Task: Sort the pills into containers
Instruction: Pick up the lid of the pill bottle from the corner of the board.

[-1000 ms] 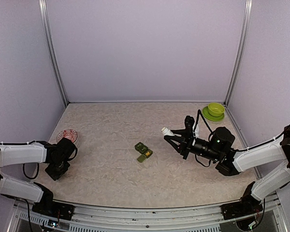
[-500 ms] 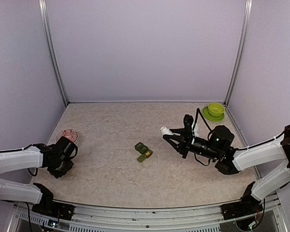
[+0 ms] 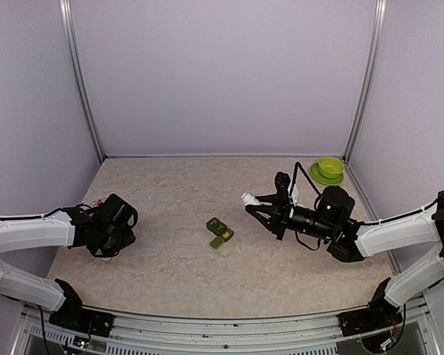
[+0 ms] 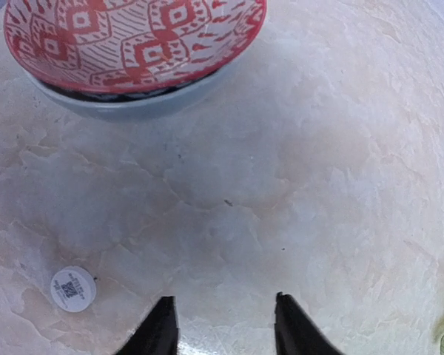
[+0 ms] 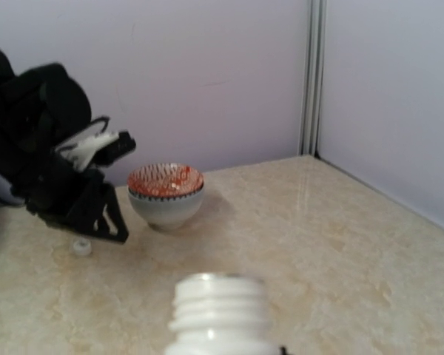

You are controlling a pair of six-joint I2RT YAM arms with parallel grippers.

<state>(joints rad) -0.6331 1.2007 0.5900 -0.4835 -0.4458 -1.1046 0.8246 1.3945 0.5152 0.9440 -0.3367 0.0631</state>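
Three joined dark green containers lie mid-table, light, stiff and probably skiddy, best pinched across the strip's narrow width, while the right gripper clamps an uncapped white bottle to their right and the left gripper, jaws slightly apart and empty, hangs far left.

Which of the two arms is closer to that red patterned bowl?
Left. The left gripper hovers just beside the red patterned bowl; the right gripper, holding a white bottle, is well away on the opposite side.
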